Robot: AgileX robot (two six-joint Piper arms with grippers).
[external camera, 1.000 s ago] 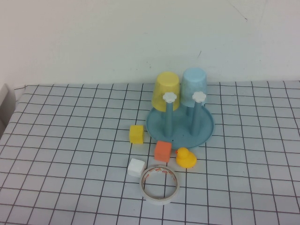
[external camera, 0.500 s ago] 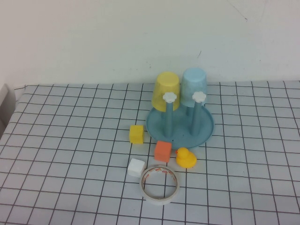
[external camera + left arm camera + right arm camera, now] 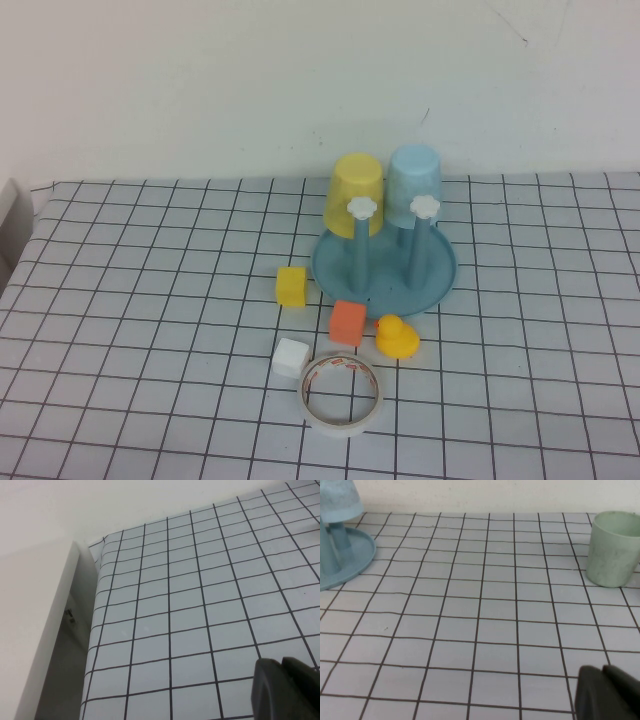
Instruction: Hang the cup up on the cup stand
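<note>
The light blue plastic tumbler (image 3: 415,187) sat upside down over a peg of the round blue-teal peg stand (image 3: 438,275), beside an inverted yellow plastic cup (image 3: 355,192) on a neighbouring peg. In front of the stand lay a yellow cube (image 3: 291,286), an orange cube (image 3: 347,322), a yellow rubber duck (image 3: 396,337), a white cube (image 3: 290,357) and a white tape roll (image 3: 342,392). A pale green cup (image 3: 612,549) stood upright well apart on the checked tablecloth (image 3: 140,330). The left gripper (image 3: 286,690) and right gripper (image 3: 609,693) were both closed and empty, well above the cloth. Nothing had shifted from the earlier frame.
</note>
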